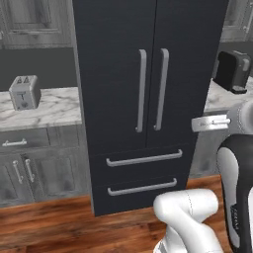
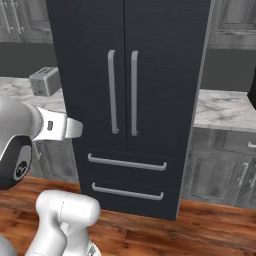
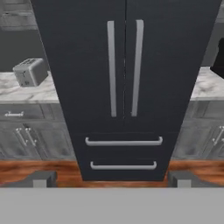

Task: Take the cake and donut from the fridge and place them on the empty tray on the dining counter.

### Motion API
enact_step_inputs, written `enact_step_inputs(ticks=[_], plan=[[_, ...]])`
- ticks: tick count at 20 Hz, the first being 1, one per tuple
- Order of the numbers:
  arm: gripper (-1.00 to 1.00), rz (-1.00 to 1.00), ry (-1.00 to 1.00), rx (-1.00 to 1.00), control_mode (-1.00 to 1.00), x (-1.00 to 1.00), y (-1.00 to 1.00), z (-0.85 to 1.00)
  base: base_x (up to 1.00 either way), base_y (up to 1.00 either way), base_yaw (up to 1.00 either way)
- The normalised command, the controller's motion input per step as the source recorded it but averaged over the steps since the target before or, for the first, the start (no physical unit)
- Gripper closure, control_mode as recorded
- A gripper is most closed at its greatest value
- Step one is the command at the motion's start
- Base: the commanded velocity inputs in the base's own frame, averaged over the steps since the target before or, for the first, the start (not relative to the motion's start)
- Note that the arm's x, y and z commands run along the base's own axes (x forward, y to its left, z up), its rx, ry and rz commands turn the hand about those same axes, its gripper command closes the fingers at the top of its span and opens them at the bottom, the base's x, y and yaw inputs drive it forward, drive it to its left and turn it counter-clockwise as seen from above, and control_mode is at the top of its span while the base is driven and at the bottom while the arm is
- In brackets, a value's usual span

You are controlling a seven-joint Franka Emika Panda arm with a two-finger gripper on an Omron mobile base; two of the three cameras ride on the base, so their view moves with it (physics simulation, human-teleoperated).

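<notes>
Right now I am facing the fridge (image 3: 124, 87), a tall matte black block with both doors shut flat. Two long brushed-silver bar handles (image 3: 112, 68) are running down either side of the centre seam, and two shorter silver bars are lying across the lower drawers (image 3: 124, 153). With the doors closed, whatever sits on the shelves is hidden from me.

My gripper (image 3: 112, 179) is hanging in front of the fridge, well apart from it, with its two blocky grey fingertips (image 3: 41, 178) standing wide apart and nothing between them.

Pale marble worktops (image 1: 49, 108) with grey veining are flanking the fridge on both sides, resting on grey panelled cabinets (image 1: 39, 170) with small silver pulls. A boxy silver toaster (image 1: 24, 92) is sitting on the left worktop, and a dark rounded appliance (image 1: 232, 71) is standing on the right one, though I cannot tell just what it is. Glossy reddish-brown wood planks (image 2: 215, 230) are covering the floor beneath.
</notes>
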Motion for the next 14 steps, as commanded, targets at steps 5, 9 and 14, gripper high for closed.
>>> enact_step_inputs(ticks=[5, 9, 14], plan=[[-1.00, 0.01, 0.03, 0.00, -1.00, 1.00, 0.00, -0.07, 0.00, 0.00, 0.00], [-1.00, 0.06, 0.00, -0.01, -1.00, 1.00, 0.03, -0.23, 0.00, 0.00, 0.00], [-1.00, 0.02, 0.00, -0.01, -1.00, 1.00, 0.10, -0.13, 0.00, 0.00, 0.00]])
